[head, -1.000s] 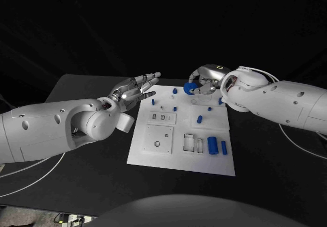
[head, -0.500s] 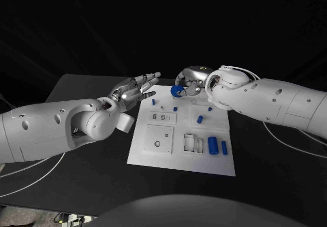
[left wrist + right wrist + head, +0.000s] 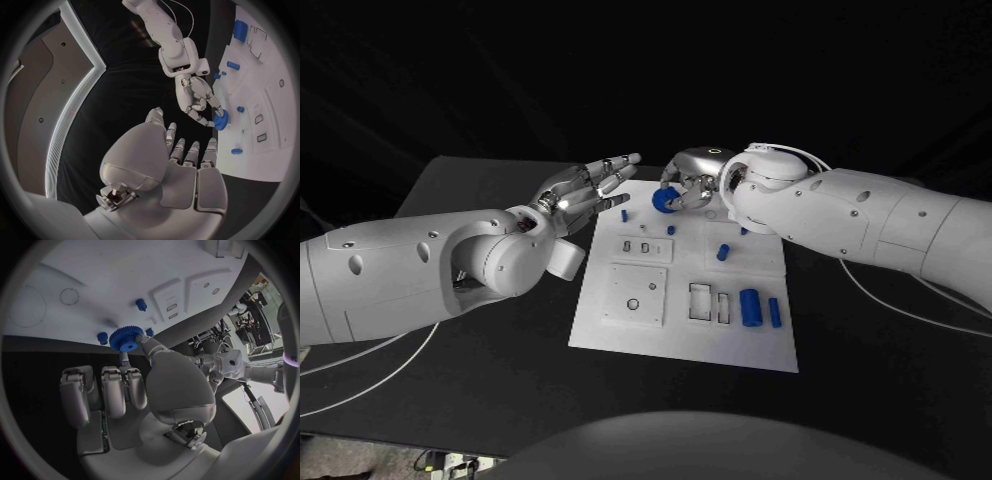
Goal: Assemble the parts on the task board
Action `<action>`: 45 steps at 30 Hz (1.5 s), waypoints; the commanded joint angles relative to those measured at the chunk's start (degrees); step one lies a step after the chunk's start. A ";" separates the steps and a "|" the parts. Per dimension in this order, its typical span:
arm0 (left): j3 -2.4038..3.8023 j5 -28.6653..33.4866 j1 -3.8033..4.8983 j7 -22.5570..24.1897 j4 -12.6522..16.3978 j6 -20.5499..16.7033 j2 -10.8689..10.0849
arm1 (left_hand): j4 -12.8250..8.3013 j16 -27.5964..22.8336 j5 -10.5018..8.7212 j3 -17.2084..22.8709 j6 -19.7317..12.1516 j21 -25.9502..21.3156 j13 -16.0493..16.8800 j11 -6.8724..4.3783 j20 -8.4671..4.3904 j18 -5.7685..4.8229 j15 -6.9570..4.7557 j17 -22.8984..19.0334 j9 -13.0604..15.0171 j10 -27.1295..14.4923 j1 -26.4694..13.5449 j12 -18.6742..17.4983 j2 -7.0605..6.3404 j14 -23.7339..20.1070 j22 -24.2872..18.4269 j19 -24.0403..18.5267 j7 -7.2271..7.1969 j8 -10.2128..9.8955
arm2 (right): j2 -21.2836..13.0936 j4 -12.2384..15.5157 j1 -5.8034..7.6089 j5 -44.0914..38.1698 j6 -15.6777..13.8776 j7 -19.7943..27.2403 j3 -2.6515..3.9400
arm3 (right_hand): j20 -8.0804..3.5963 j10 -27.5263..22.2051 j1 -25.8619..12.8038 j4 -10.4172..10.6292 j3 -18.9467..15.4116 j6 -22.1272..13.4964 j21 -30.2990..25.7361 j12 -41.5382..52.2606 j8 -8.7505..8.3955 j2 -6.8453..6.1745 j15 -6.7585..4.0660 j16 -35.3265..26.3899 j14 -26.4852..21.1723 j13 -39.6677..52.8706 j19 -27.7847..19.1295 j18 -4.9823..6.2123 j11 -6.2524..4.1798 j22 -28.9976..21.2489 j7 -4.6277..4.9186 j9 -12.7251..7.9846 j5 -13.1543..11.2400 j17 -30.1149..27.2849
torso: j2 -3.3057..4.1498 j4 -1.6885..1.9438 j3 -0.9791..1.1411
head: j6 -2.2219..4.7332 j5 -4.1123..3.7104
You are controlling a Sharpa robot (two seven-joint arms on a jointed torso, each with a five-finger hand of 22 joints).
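Fingertips of the right hand (image 3: pixel 692 182) pinch a small blue gear (image 3: pixel 125 338) over the far edge of the task board (image 3: pixel 635 330), near its far left corner. Two little blue pegs (image 3: pixel 102 337) stand just beside the gear. It could slip out, since only the tips hold it, or bump a peg. The left hand (image 3: pixel 583 188) hovers by the board's left edge, fingers spread, holding nothing.
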 commanded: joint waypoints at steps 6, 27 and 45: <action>0.04 -0.17 -0.03 0.71 0.17 0.89 -0.01 | -0.09 0.28 0.25 0.02 0.24 0.36 0.08 0.18 0.15 0.96 0.32 0.08 0.07 0.13 0.37 0.34 0.06 0.05 0.09 0.17 0.34 0.32 | 1.09 -1.51 -0.56 -0.70 3.19 -0.54 0.02 | 0.39 6.02 0.61 -0.04 0.43 -0.27 -0.40 0.22 -0.56 0.13 0.39 0.20 6.09 15.09 3.29 0.36 0.53 14.07 0.27 -0.31 -0.05 15.05 | -0.05 -0.04 -0.01 | 0.00 0.21; 0.04 -0.17 -0.03 0.75 0.63 0.93 -0.11 | -0.09 0.36 0.30 0.04 0.30 0.41 0.09 0.32 0.20 0.95 0.42 0.11 0.07 0.21 0.43 0.35 0.08 0.13 0.10 0.22 0.47 0.35 | 2.67 -4.05 -1.98 -1.36 0.70 -0.90 0.04 | 0.66 6.02 0.76 0.21 1.80 -2.10 -1.00 0.22 -3.90 0.70 0.58 0.20 6.09 15.09 2.52 0.57 0.68 13.79 0.48 -2.91 -0.72 15.05 | -0.03 -0.08 -0.01 | 0.00 0.70; 0.04 -0.17 -0.03 0.66 0.61 1.04 -0.03 | -0.09 0.41 0.32 0.05 0.34 0.44 0.11 0.42 0.24 0.94 0.49 0.12 0.08 0.31 0.46 0.37 0.11 0.17 0.11 0.24 0.56 0.37 | 2.59 -4.14 -2.10 -1.63 0.87 -1.29 0.04 | 0.49 6.02 0.82 0.34 2.56 -7.24 -1.14 0.22 -4.95 0.99 0.33 0.20 6.09 15.09 2.34 0.62 0.36 13.73 0.12 -7.69 -1.66 15.05 | -0.02 -0.04 0.03 | 0.00 0.61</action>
